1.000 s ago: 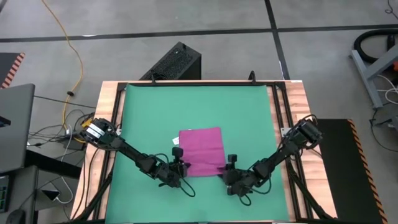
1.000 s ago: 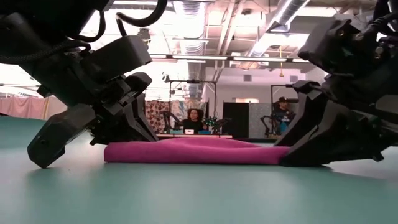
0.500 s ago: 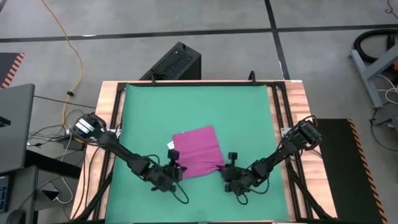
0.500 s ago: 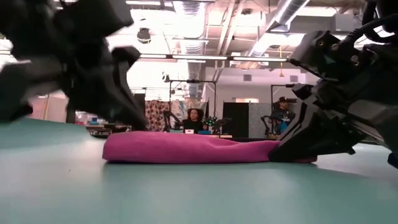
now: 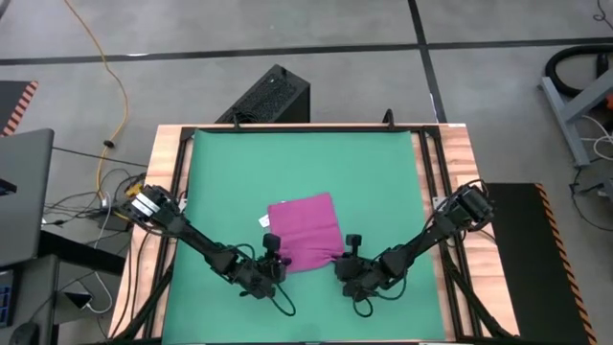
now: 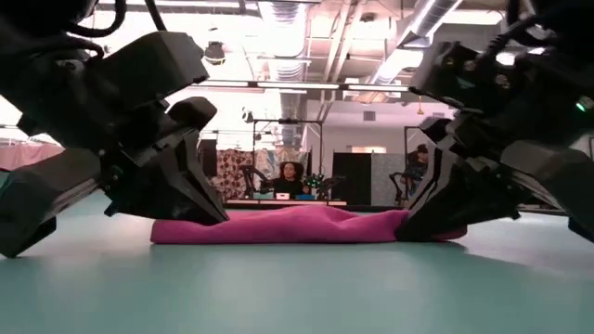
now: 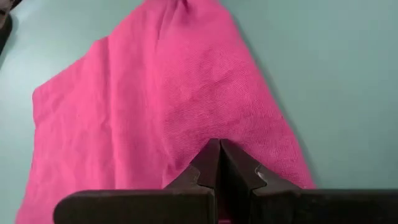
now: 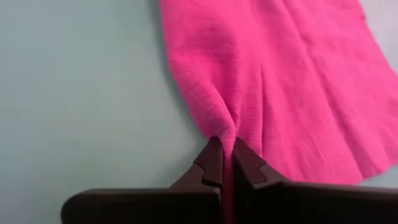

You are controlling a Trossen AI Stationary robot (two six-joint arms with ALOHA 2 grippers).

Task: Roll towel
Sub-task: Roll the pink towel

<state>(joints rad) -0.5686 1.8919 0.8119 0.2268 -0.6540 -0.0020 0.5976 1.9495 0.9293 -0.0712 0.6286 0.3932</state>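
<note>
I had both arms stretched low and inward over the green mat (image 5: 306, 172), reaching from the table's (image 5: 460, 144) side edges toward the lower middle of the high view. The towel (image 5: 305, 233) lay flat on the mat just below the centre of that frame, slightly skewed, with its small white tag (image 5: 265, 221) sticking out at its left edge. My left hand (image 5: 274, 260) sat at the towel's lower-left corner, fingers (image 7: 205, 168) pressed together; in the left wrist view their tips met right over the pink cloth, which spread away from them up the frame, and I could not tell for certain whether any fabric was caught between them. My right hand (image 5: 343, 257) sat at the lower-right corner, fingers (image 8: 247, 165) squeezed tight on a ridge of cloth, the fabric puckering into a fold where it entered the tips. In the low view both hands came down steeply to the mat, my left (image 6: 200, 199) at the left end and my right (image 6: 418, 218) at the right end of the long pink strip of towel (image 6: 306, 225), with a seated person (image 6: 290, 181) in the room far behind.
</note>
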